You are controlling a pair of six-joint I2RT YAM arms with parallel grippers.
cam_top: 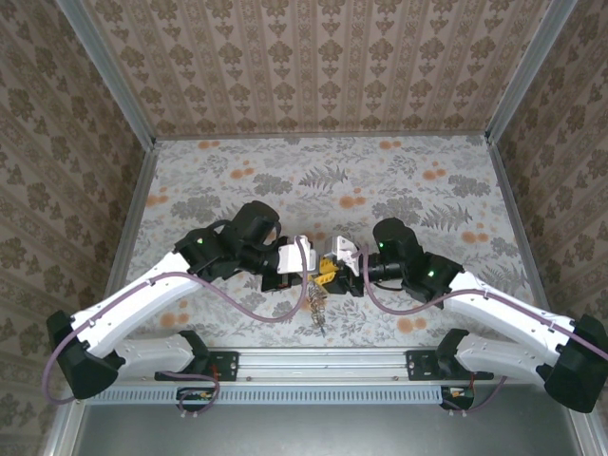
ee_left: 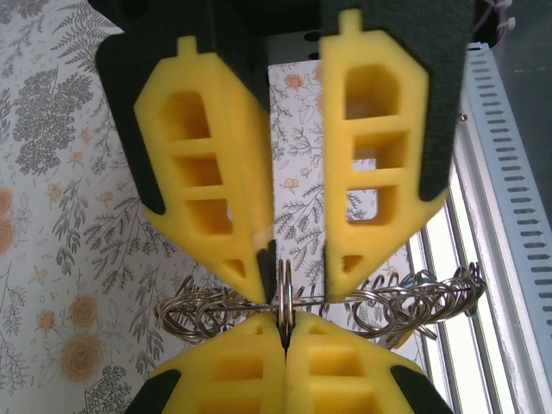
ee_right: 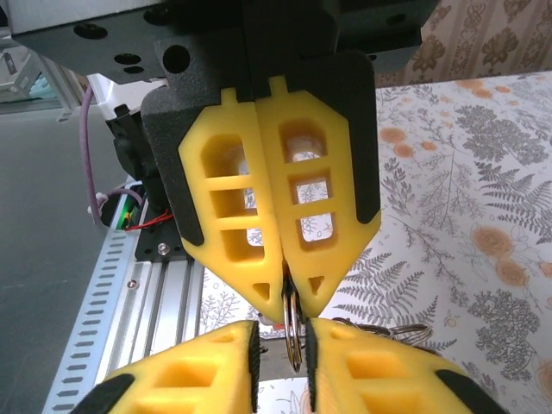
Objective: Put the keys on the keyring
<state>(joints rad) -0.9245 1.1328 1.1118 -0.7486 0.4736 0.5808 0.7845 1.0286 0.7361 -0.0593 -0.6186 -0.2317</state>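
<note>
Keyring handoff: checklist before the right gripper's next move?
1. Left gripper shut on the thin ring: ok.
2. Right gripper open, one finger on either side of that ring: ok.
3. Keyring running sideways between the grippers: ok; free of the fingers: cannot tell.
4. Keys located: cannot tell; the dangling cluster below the grippers in the top view is too small to read.
5. Any key threaded on the keyring: cannot tell.

The keyring [ee_left: 414, 304] partly hidden behind the left gripper [ee_left: 285, 332], itself cut off below.
</note>
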